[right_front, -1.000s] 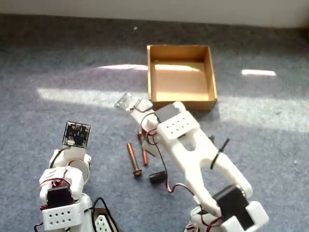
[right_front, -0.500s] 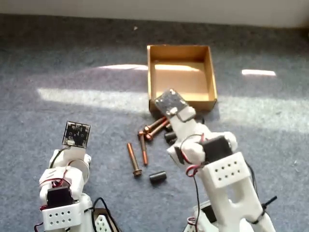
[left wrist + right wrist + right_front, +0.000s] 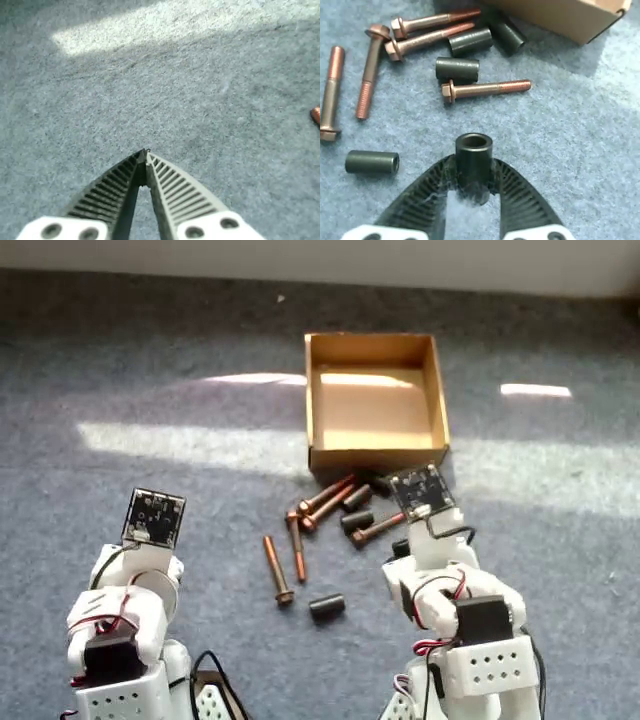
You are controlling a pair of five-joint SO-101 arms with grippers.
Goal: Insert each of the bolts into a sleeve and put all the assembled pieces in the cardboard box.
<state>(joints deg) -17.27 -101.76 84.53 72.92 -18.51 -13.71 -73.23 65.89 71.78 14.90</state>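
My right gripper [image 3: 472, 169] is shut on an upright black sleeve [image 3: 473, 149], just above the carpet. Beyond it lie several copper bolts, the nearest [image 3: 487, 88] crosswise, two more [image 3: 432, 37] side by side, and two [image 3: 331, 92] off to one side. Loose black sleeves [image 3: 457, 69] lie among them, and one [image 3: 372, 162] lies apart. In the high view the bolts [image 3: 325, 498] and sleeves [image 3: 357, 521] sit just in front of the empty cardboard box [image 3: 312, 400], with the right arm [image 3: 445, 590] near them. My left gripper [image 3: 145, 156] is shut and empty over bare carpet.
Everything rests on a grey carpet with bright sun stripes [image 3: 150, 440]. The left arm [image 3: 125, 605] is folded back at the front left, well away from the parts. One sleeve [image 3: 327, 607] lies between the two arms.
The right arm has drawn back from over the parts near the box to the front right, uncovering the bolts and sleeves. The left arm has barely shifted.
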